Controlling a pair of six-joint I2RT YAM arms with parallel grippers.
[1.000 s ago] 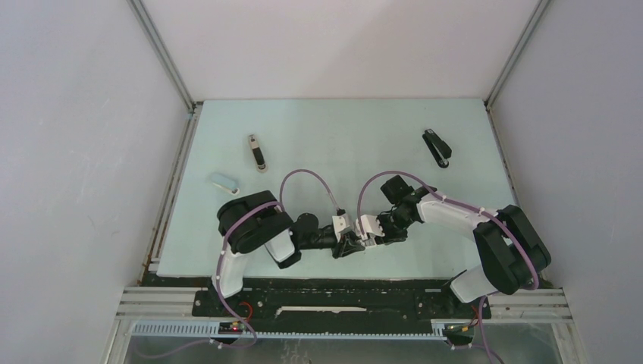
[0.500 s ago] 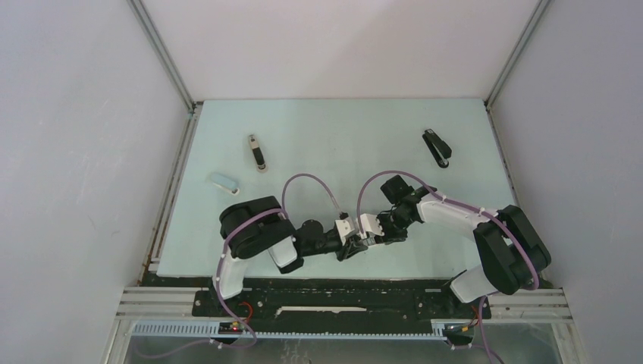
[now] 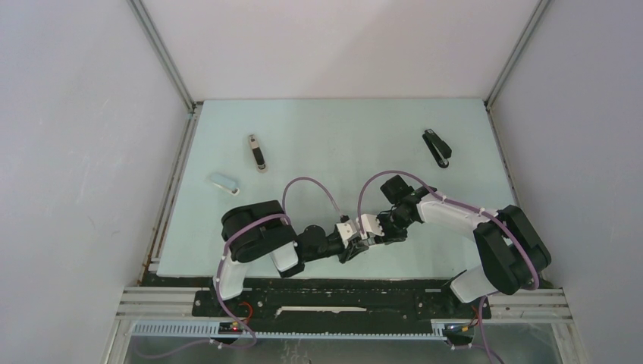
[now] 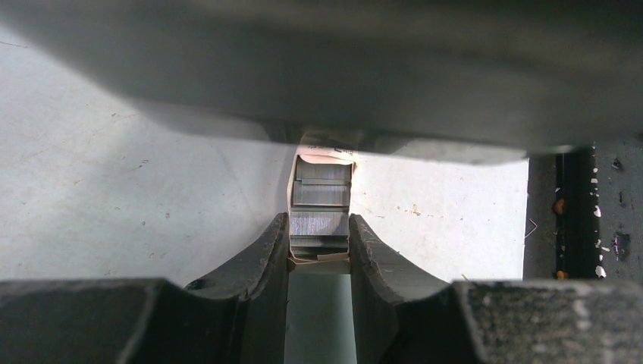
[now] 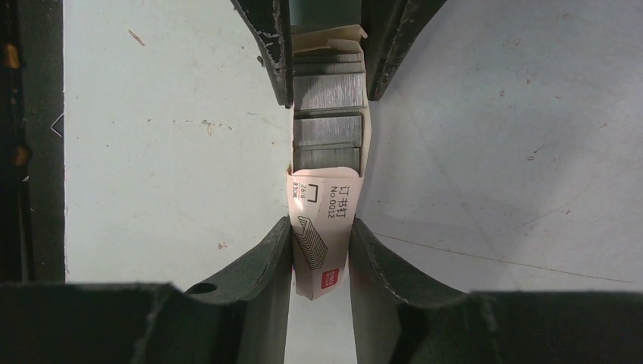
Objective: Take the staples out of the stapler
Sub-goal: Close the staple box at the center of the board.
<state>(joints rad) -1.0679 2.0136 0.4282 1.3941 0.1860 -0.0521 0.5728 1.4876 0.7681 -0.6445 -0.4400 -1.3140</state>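
The left gripper point(image 4: 319, 227) and right gripper point(image 5: 321, 235) meet at 6 o'clock on the table point(image 3: 341, 129). Each is clamped on one end of a small white staple box point(image 5: 324, 205). The right one grips the printed flap end. The left one grips the opened end, where grey staples point(image 5: 328, 114) lie exposed in strips. The stapler point(image 3: 258, 152), black with a silver top arm, lies at 10 o'clock, well apart from both grippers. An all-black stapler point(image 3: 437, 147) lies at 2 o'clock. A pale blue object point(image 3: 224, 182), possibly another box, lies at 9 o'clock.
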